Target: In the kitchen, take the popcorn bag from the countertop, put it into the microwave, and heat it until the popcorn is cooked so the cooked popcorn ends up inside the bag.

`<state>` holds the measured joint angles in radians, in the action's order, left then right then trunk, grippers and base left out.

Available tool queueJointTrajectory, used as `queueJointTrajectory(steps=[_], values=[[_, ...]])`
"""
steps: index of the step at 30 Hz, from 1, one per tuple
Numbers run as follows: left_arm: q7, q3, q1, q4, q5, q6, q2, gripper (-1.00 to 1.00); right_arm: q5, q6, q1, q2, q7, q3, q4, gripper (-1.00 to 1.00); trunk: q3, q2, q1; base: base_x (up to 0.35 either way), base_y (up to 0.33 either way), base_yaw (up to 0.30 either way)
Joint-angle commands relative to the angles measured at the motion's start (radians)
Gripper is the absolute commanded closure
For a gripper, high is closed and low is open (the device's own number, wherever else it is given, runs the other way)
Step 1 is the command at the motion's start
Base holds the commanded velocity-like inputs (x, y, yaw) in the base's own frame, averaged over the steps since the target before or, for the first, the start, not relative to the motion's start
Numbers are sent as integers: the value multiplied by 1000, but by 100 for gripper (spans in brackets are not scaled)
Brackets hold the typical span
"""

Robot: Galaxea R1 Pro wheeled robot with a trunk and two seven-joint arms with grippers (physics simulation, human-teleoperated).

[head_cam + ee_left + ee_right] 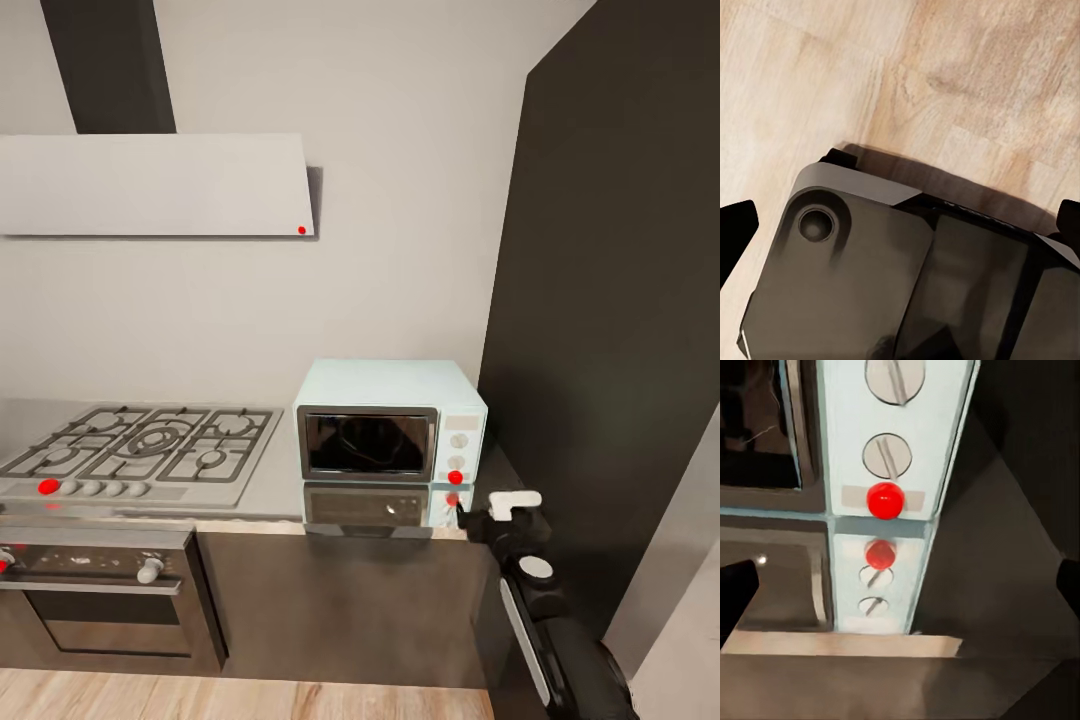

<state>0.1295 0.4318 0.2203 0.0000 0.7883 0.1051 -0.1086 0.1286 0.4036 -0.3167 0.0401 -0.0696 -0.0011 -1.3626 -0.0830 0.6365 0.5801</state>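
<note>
The pale mint-blue microwave (390,420) stands on the grey countertop (270,500) with its dark glass door shut. My right gripper (465,517) hovers just in front of the microwave's lower right corner, level with the countertop edge. In the right wrist view the right gripper (900,585) is open, its dark fingertips (735,592) far apart, facing the knob panel and its red button (885,500). My left gripper (900,225) is open too, pointing down at my own dark base (870,277) over the wooden floor (967,67). The popcorn bag and popcorn are out of view.
A steel gas hob (140,450) lies left of the microwave, with a built-in dark oven (100,600) below it and a white slanted hood (150,185) above. A tall dark cabinet (610,300) rises close on the right. Dark cabinet fronts (340,610) sit under the countertop.
</note>
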Motion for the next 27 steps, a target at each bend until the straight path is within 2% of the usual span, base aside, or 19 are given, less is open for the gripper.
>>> queueJointTrajectory(steps=[1,4,8,21,27], values=[[4,8,1,0,6,2,0,-100,-9,-46,-1,1,-8,-17,28,-100,-2,2,0,0,0,0],[4,8,1,0,6,2,0,-100,-52,-99,-1,1,-12,-42,49,-100,-2,2,0,0,0,0],[4,8,1,0,6,2,0,-100,-72,-133,-1,2,-13,-47,60,-100,-2,2,0,0,0,0],[4,8,1,-1,6,3,0,-100,-71,-138,0,0,1,-34,69,-100,-2,2,0,0,0,0],[4,8,1,-1,6,2,0,-100,-70,-137,-1,-1,97,-38,139,-100,-2,2,0,85,0,0]])
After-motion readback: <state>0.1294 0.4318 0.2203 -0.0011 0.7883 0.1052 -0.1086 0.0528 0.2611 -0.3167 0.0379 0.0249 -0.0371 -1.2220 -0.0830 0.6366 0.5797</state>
